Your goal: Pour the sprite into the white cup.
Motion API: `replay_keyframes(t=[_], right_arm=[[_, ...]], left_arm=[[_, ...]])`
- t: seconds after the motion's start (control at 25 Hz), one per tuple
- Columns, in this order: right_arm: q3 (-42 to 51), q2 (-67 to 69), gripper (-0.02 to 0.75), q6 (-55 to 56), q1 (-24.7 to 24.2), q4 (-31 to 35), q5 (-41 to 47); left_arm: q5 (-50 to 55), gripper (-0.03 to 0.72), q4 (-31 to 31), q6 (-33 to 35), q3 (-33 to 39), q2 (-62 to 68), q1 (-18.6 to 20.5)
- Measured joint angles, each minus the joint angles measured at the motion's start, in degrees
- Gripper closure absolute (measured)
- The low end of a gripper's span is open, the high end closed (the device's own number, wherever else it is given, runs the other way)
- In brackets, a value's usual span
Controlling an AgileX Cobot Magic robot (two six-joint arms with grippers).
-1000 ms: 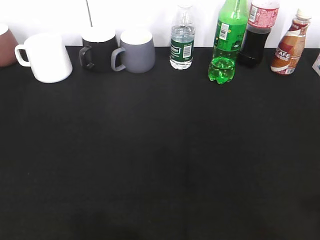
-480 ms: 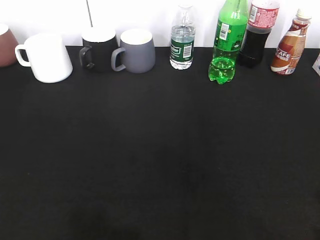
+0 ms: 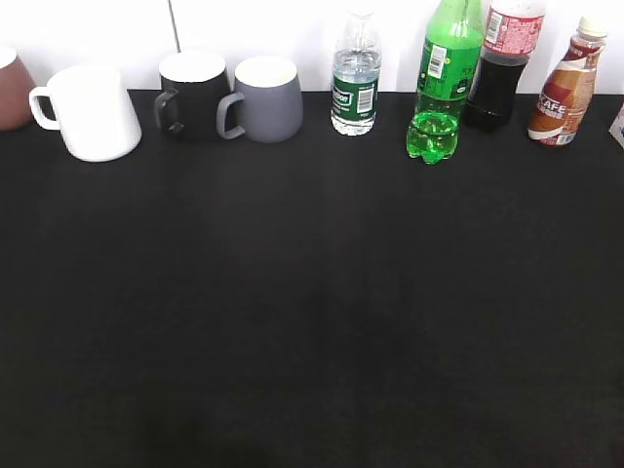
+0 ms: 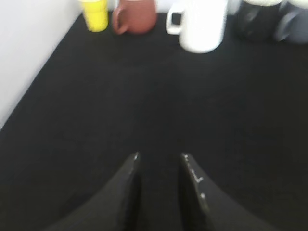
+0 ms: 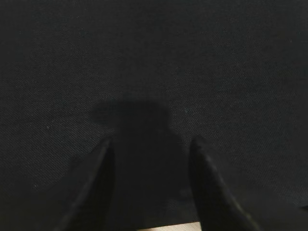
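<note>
The sprite, a tall translucent green bottle, stands upright at the back right of the black table. The white cup stands at the back left, handle to the left; it also shows in the left wrist view at the top. Neither gripper shows in the exterior view. My left gripper is open and empty above bare black cloth, well short of the cup. My right gripper is open and empty over bare cloth near the table's front edge.
A black mug and a grey mug stand right of the white cup. A brown mug and a yellow cup stand left of it. A clear water bottle, a dark cola bottle and a coffee bottle flank the sprite.
</note>
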Motion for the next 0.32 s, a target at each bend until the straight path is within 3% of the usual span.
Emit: replay_keyframes(t=[0.32], right_arm=[[0.0,0.0,0.362,0.0,0.0,0.0,-0.1]], left_arm=[[0.0,0.48,0.0,0.0,0.0,-4.8,-5.2]])
